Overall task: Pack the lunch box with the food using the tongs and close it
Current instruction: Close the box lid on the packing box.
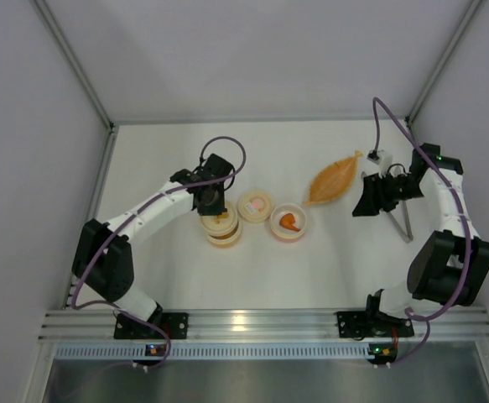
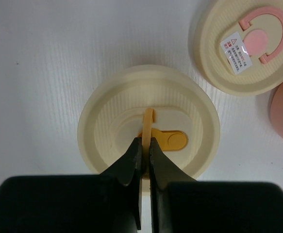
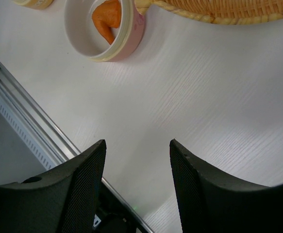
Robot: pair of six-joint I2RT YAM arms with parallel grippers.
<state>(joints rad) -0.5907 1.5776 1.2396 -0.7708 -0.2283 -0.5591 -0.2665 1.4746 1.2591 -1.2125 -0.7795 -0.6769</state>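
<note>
Pale grey walls (image 1: pixel 227 59) close the space in on three sides. A white desk (image 1: pixel 328 269) fills the floor of it, faintly wood-grained, and a ribbed aluminium rail (image 1: pixel 261 321) runs along its near edge where both arms are bolted.

The left arm reaches in over the middle of the desk. The right arm is folded back on its own side.

An orange woven leaf-shaped dish (image 1: pixel 335 178) lies just beyond the right gripper (image 3: pixel 137 145), toward the left arm. This gripper stands wide apart, with only bare desk between its fingers. The tongs (image 1: pixel 403 227) lie flat on the desk on the gripper's outer side. One end is tucked under the wrist and the other is angled toward the rail.

The yellow-orange tub (image 1: pixel 224 237) sits directly under the left gripper (image 2: pixel 145 145), with its orange-marked lid (image 2: pixel 180 111) held above it. That lid is not pressed home. The left gripper is pinched narrow on the lid's thin upright tab (image 2: pixel 149 119).

The pink tub (image 3: pixel 126 41) stands open between the two grippers, nearer the left one. The pink-marked lid (image 2: pixel 214 29) lies flat on the desk beside it, close to the left gripper.

An orange wedge (image 3: pixel 107 19) rests inside the pink tub.
</note>
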